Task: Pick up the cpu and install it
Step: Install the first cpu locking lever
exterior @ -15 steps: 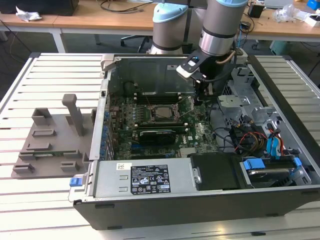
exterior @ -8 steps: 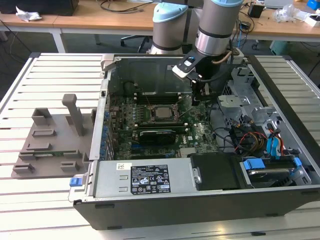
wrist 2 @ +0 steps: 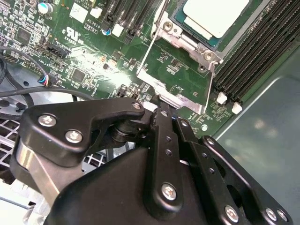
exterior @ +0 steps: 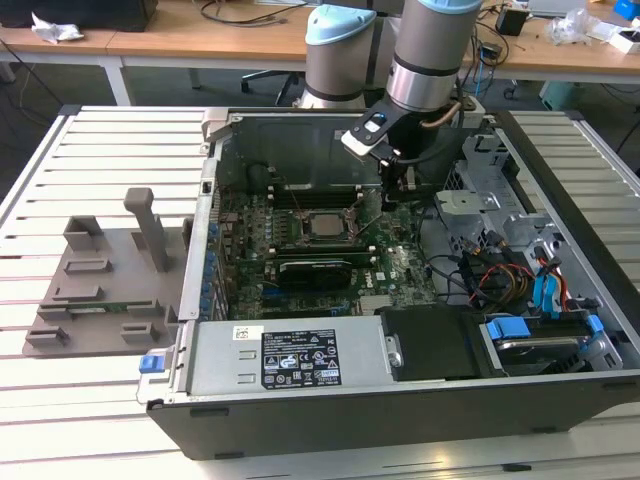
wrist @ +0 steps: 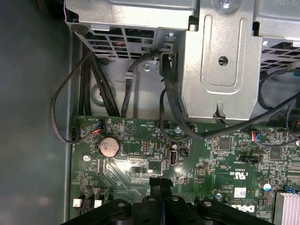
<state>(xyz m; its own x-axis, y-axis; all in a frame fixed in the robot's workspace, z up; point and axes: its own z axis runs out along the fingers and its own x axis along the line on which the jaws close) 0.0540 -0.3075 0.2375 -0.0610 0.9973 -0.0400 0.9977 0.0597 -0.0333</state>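
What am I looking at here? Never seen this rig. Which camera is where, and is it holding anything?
One robot arm with a gripper reaches into an open computer case lying on a slatted table. The exterior view comes from a camera off the arm. Both wrist views ride on the arm and look past the gripper's black linkage at the green motherboard. The cpu, the silver square, sits in its socket on the board, not in the gripper. The gripper looks shut, close beside the socket's metal frame. A grey plastic tray lies beside the case, on the exterior view's left.
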